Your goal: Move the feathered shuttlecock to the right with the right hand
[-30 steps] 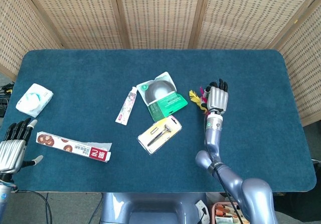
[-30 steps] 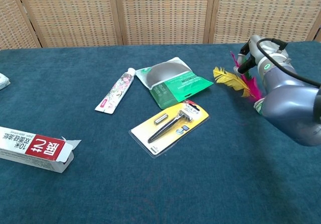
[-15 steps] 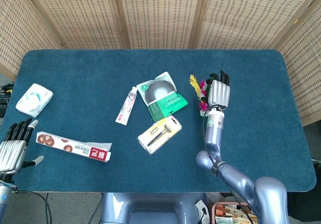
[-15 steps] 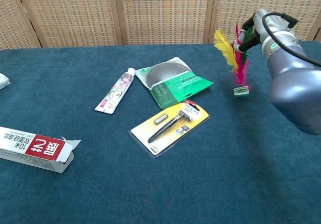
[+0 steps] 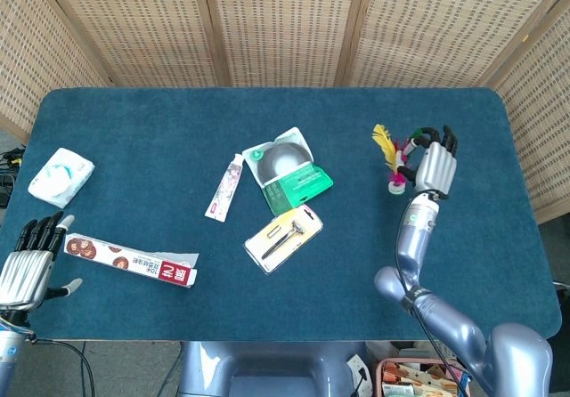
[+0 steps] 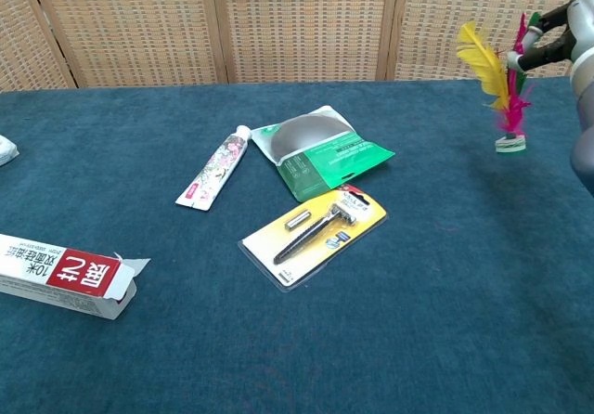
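The feathered shuttlecock (image 5: 390, 155) (image 6: 501, 80) has yellow, pink and green feathers and a small round base. It hangs upright above the blue table, base down. My right hand (image 5: 433, 164) (image 6: 566, 26) holds it by the feather tops, over the right part of the table. My left hand (image 5: 28, 261) rests open over the table's front left corner, holding nothing; the chest view does not show it.
On the blue table (image 5: 134, 139) lie a green packaged item (image 5: 289, 170), a razor in a yellow blister pack (image 5: 283, 234), a small tube (image 5: 224, 186), a long red-ended box (image 5: 131, 260) and a white packet (image 5: 61, 175). Wicker screens stand behind.
My right hand has lifted the shuttlecock off the table and carried it to the right, away from the green package. The left hand has barely moved.
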Controlling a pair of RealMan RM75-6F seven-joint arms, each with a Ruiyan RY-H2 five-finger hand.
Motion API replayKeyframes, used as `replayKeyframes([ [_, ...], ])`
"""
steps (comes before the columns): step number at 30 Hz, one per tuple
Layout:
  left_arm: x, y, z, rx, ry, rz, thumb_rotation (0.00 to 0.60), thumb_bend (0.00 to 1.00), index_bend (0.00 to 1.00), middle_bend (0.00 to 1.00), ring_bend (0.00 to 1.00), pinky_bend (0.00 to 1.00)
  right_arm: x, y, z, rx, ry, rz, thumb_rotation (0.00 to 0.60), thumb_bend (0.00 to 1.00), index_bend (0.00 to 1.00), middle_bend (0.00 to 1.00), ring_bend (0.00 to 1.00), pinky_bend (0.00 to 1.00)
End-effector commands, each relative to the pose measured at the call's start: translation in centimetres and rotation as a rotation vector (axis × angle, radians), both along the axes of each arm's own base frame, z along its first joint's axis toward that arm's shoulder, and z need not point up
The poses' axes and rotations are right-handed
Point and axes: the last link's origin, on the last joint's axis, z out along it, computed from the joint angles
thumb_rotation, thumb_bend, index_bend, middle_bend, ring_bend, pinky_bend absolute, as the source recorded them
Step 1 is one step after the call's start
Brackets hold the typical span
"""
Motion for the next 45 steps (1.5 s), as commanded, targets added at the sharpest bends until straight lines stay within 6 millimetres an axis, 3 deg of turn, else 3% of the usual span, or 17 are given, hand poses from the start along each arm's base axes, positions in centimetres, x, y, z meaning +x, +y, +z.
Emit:
replayKeyframes([
  [1, 0.0, 0.0, 0.0, 0.000, 0.001, -0.001, 0.600, 0.00, 0.00, 0.00, 0.00, 0.00, -1.3, 0.1, 0.6, -0.037, -0.017, -0.010, 0.600, 0.52, 0.65, 0.25, 0.00, 0.00],
  [17, 0.3, -0.2, -0.2, -0.003, 0.010, -0.010, 0.600, 0.00, 0.00, 0.00, 0.00, 0.00, -6.5, 1.9, 0.2, -0.143, -0.114, -0.031, 0.600, 0.52, 0.65, 0.25, 0.00, 0.00],
  [32, 0.4, -0.3, -0.1, -0.001, 0.009, -0.018, 0.600, 0.00, 0.00, 0.00, 0.00, 0.00, -7.1, 3.0, -2.2, -0.102, -0.123, -0.046, 0.600, 0.52, 0.64, 0.25, 0.00, 0.00],
  [34, 0.4, -0.3, -0.1, -0.001, 0.008, -0.018, 0.600, 0.00, 0.00, 0.00, 0.00, 0.00, -7.1, 3.2, -2.3, -0.101, -0.112, -0.043, 0.600, 0.51, 0.60, 0.22, 0.00, 0.00],
  [39, 0.5, -0.4, -0.1, -0.005, 0.001, -0.023, 0.600, 0.00, 0.00, 0.00, 0.00, 0.00, -6.9, 4.0, -2.4, -0.121, -0.072, -0.031, 0.600, 0.49, 0.37, 0.02, 0.00, 0.00],
  [45, 0.6, -0.5, 0.0, -0.004, -0.005, -0.027, 0.600, 0.00, 0.00, 0.00, 0.00, 0.00, -6.5, 4.7, -2.1, -0.159, -0.052, -0.009, 0.600, 0.49, 0.23, 0.00, 0.00, 0.00],
])
